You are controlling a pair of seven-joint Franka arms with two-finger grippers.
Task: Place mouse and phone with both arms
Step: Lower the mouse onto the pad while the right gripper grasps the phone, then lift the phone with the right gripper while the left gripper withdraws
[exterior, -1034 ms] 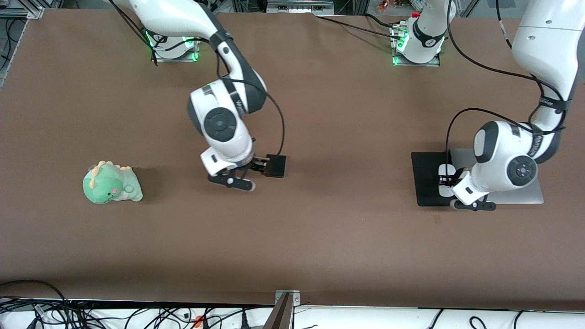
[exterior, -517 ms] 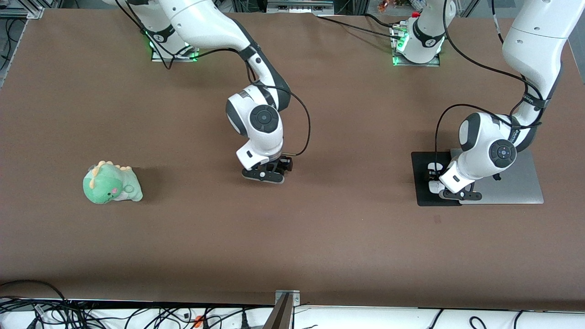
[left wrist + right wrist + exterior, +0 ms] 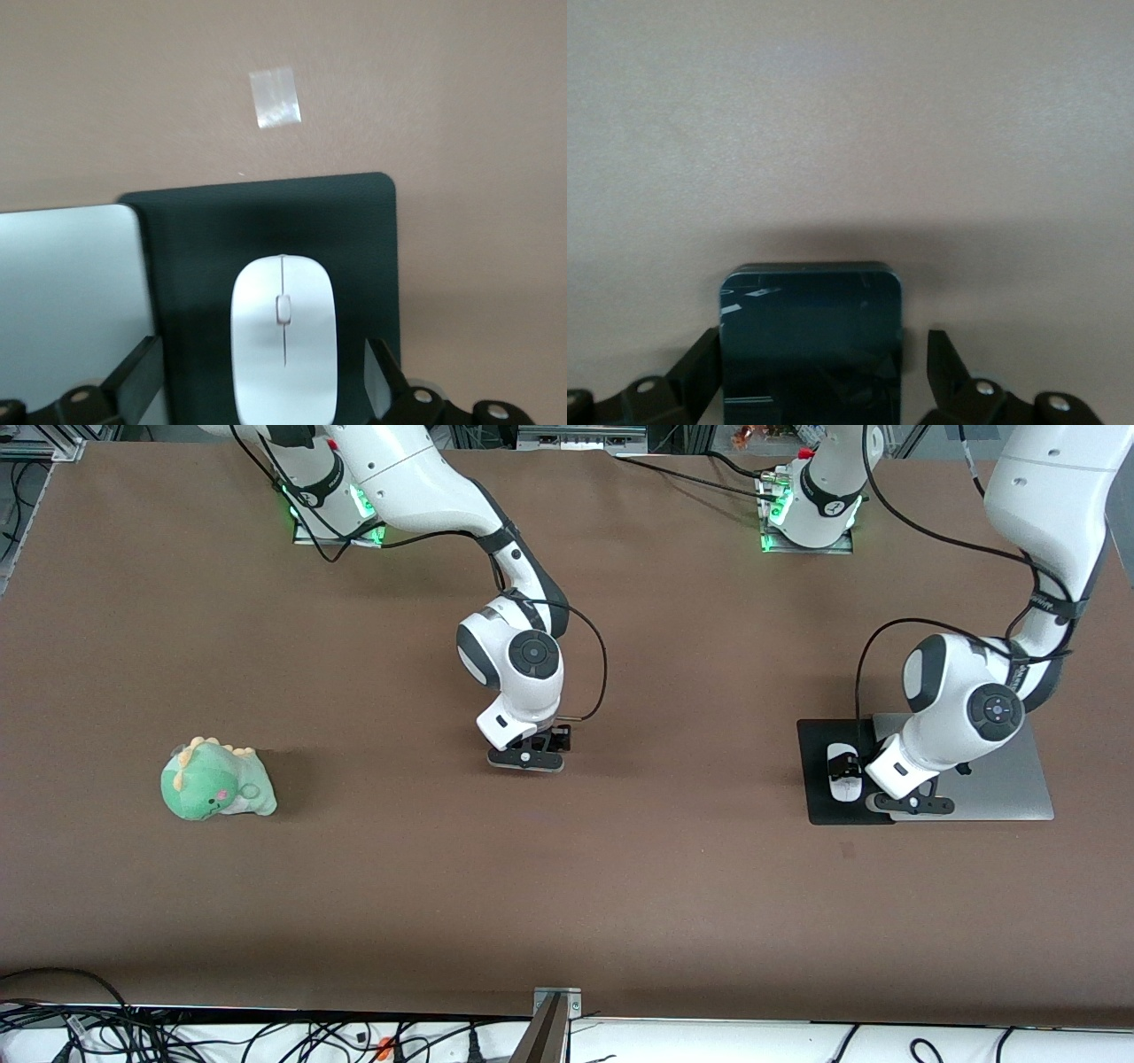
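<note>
- The brown bench has wide bare surface along the edge nearest the front camera and between the two arms; the things sit in a middle band across it.
- One black mat lies toward the left arm's end, with one silver laptop just beside it, edge to edge; one small patch of tape lies on the bench near the mat's edge.
- One mouse rests on the mat, well inside its edges.
- One phone lies flat on the bare bench about mid-bench, with open surface all around it.
- One green plush dinosaur sits toward the right arm's end, well apart from everything else.
- Two arms: the left arm bends down from its base with its wrist over the laptop and mat.
- The left claw is released, its fingers standing on either side of the mouse with gaps, not touching it.
- The right arm reaches out to mid-bench, wrist pointing down.
- The right claw is released, its fingers straddling the phone without clamping it.
</note>
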